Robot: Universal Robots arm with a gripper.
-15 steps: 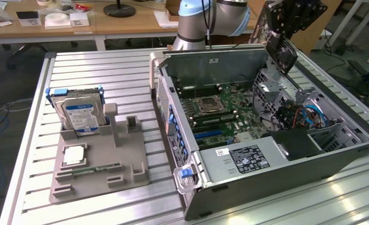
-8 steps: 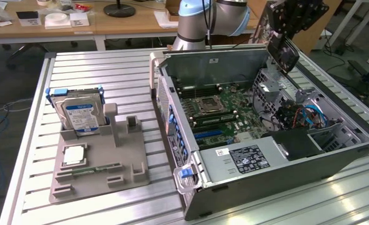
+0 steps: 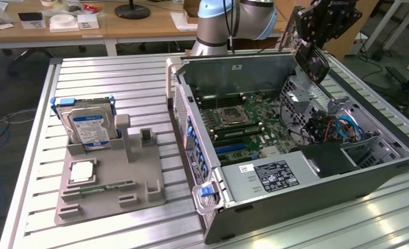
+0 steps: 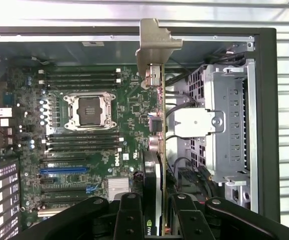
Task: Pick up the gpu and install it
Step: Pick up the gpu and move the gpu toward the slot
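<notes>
Claw (image 4: 157, 216) grips gpu (image 4: 153, 185) edge-on; exterior view: above open case (image 3: 329, 196).

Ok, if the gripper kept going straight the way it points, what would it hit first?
Probably the motherboard, near its edge beside the drive cage. The gripper points down into the open case and the gpu it holds leads, so the card touches first. Depth is unclear.
</notes>
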